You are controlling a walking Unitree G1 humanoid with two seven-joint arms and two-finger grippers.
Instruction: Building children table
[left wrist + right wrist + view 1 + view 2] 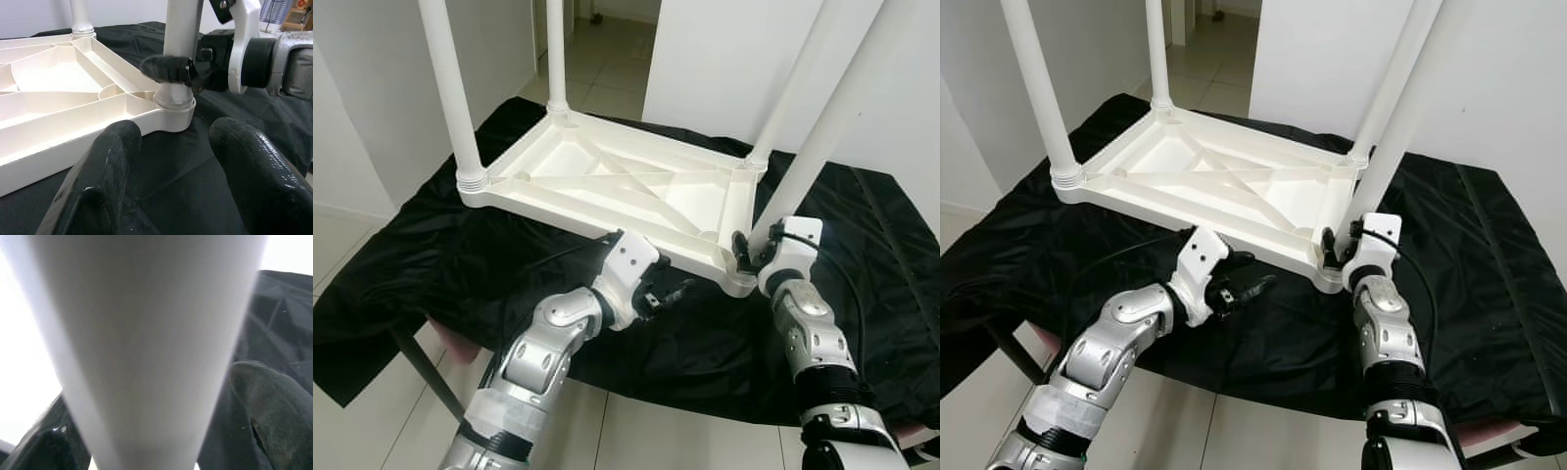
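White tabletop upside down on black-draped worktop, right gripper open around near-right leg at its socket, left gripper spread empty beside; keep leg vertical while seating; leg tops cut off, seating depth unclear.

The upturned table top lies on the cloth, four legs standing up at its corners.

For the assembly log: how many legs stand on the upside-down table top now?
4 white round plastic legs, one per corner: far left, near left, far right, and near right, which the right end effector has between its open fingers.
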